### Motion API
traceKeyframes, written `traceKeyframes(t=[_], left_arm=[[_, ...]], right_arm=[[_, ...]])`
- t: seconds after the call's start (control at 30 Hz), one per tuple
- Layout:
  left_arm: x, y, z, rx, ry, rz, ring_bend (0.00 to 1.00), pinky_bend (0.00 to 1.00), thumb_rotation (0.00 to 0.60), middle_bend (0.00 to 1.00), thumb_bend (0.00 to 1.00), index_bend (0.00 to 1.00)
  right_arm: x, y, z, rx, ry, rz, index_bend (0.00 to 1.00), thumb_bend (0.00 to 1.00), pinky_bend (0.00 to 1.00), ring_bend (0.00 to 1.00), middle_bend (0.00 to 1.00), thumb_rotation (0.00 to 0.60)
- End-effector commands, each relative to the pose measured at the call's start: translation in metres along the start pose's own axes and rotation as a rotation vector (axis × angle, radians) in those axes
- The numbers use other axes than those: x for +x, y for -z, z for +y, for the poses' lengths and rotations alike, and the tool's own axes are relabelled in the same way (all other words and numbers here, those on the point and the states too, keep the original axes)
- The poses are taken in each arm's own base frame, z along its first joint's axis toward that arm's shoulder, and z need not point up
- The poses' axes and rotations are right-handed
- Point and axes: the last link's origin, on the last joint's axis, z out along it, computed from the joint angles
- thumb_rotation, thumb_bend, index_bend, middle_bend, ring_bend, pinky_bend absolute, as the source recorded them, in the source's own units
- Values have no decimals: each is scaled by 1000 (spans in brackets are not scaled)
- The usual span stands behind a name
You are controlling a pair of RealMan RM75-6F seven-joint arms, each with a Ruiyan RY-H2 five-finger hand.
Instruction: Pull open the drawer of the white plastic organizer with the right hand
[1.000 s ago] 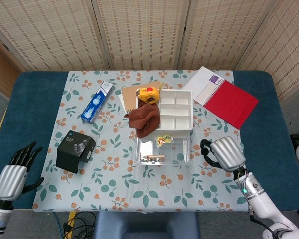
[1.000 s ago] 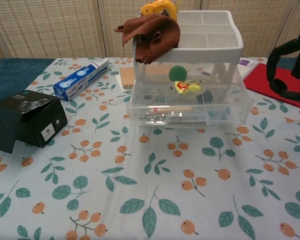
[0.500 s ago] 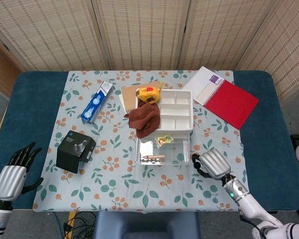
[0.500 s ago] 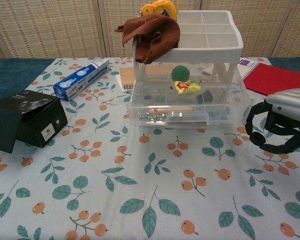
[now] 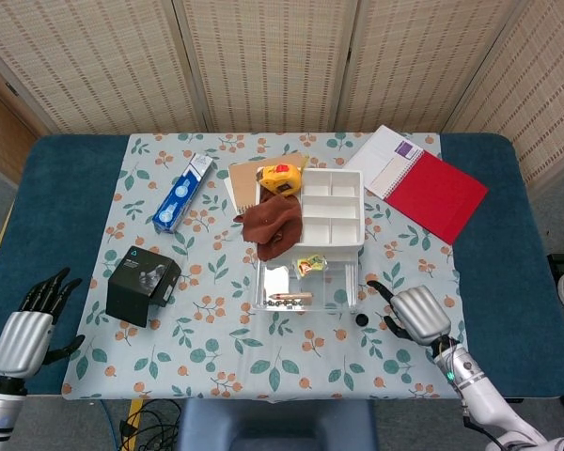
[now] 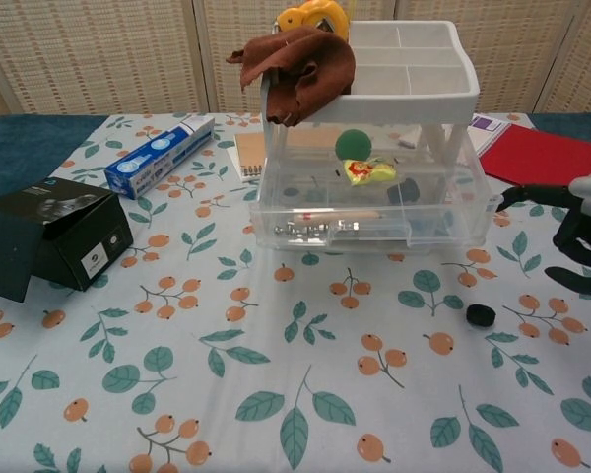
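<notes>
The white plastic organizer (image 5: 331,211) stands mid-table with a brown cloth (image 5: 271,224) draped over its left top corner. Its clear drawer (image 5: 305,287) is pulled out toward me, showing a pencil, small screws, a yellow wrapper and a green ball (image 6: 353,144). My right hand (image 5: 418,315) hovers just right of the drawer's front corner, fingers apart, holding nothing; one finger points toward the drawer (image 6: 374,212). In the chest view the right hand (image 6: 581,236) shows at the right edge. My left hand (image 5: 23,334) hangs open off the table's lower left.
A small black piece (image 5: 362,320) lies on the cloth between the drawer and my right hand. A black box (image 5: 143,285) and a blue box (image 5: 183,192) sit to the left. A red notebook (image 5: 435,194) lies back right, a yellow tape measure (image 5: 279,176) on top of the organizer.
My right hand swung in toward the drawer's front right corner, then drew back right with its fingers spreading. A small black piece now lies on the cloth. The drawer has stayed put.
</notes>
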Motion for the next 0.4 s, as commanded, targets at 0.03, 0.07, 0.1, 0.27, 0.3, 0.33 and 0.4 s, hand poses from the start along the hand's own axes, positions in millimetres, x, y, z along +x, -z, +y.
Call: traceKeyframes(t=[0.03,0.07,0.1,0.27,0.3,0.33,0.4], left_arm=[[0,0,0,1,1,1,75,108,600,23,205,106],[0,-1,0,0,2,2,75,108,600,23,205,106],[0,-1,0,-1,2,3,75,108,600,23,205,106],[-2,-4,4,-12,4,2,75,108,600,23,205,106],[-2,-4,5,-14,5,3,75,108,600,23,205,106],[-2,-5,6,-15,6,5,75,108,600,23,205,106],[-2,-5,7,-16,7,8,75,108,600,23,205,106]], right_arm=[[18,21,19,-97,-31,96,133,438,1000,812,813,600],[23,29,25,-129,-38,123,150,438,1000,794,800,600],[26,35,29,-152,-42,143,179,438,1000,779,790,600],[40,65,46,-256,-82,238,232,438,779,528,543,600],[42,69,48,-269,-86,250,213,438,622,396,421,600],[44,73,50,-283,-87,261,196,438,539,332,364,600],[46,83,53,-313,-93,274,136,438,361,200,249,600]])
